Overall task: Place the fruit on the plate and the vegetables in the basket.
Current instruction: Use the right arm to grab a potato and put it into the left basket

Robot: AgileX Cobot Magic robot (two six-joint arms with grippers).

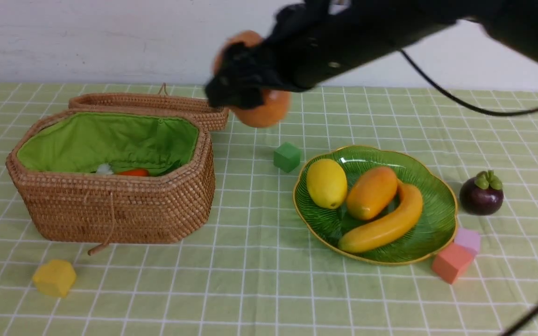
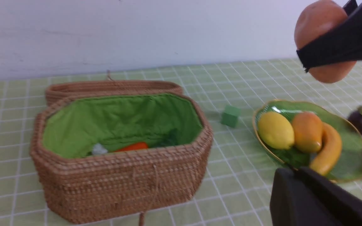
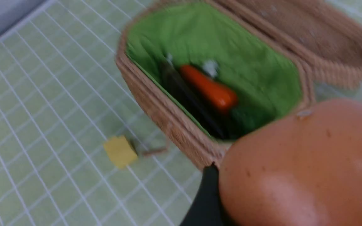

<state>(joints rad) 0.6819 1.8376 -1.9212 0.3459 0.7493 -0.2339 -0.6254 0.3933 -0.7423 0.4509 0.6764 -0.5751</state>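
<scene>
I hold the potato (image 1: 269, 111), pinched in my right gripper (image 1: 245, 80), high beside the basket (image 1: 110, 210) (carrot (image 1: 132, 172) inside), bound for it.

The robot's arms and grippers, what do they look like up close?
The right arm is a thick, matte black tube, and a thin black cable trails off it. The right gripper is black too, with flat, broad fingers. The left gripper shows only as a plain black, blocky wedge.
</scene>
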